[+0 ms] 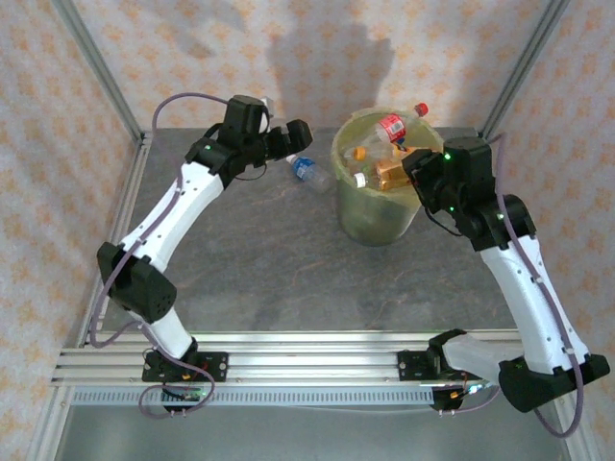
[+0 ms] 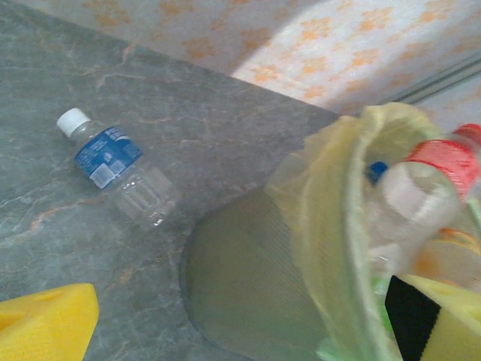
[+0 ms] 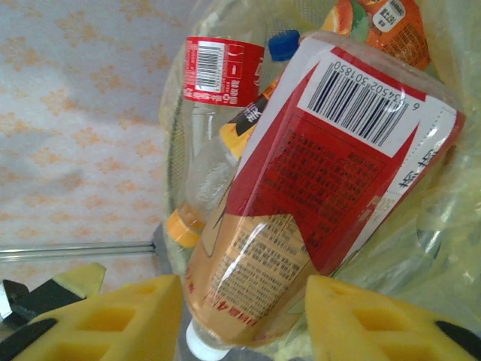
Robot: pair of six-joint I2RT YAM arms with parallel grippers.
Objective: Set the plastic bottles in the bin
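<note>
One clear bottle with a blue label and white cap [image 2: 116,165] lies on its side on the table left of the bin [image 1: 309,171]. The yellow-green bin [image 1: 370,216] holds several bottles, and a red-labelled one [image 1: 396,123] sticks up over its far rim. My left gripper [image 1: 288,142] hovers above and to the left of the lying bottle, open and empty, its yellow fingers [image 2: 45,323] far apart. My right gripper [image 3: 244,323] is over the bin's right side, partly closed. A red-and-orange labelled bottle [image 3: 323,195] lies between its fingers [image 3: 383,323], cap away from the camera, with no gap on either side.
The bin's bag-lined rim [image 2: 331,226] stands close to the right of my left gripper. Metal frame posts [image 1: 101,72] and patterned walls close in the back and sides. Bare grey table [image 1: 269,269] stretches in front of the bin.
</note>
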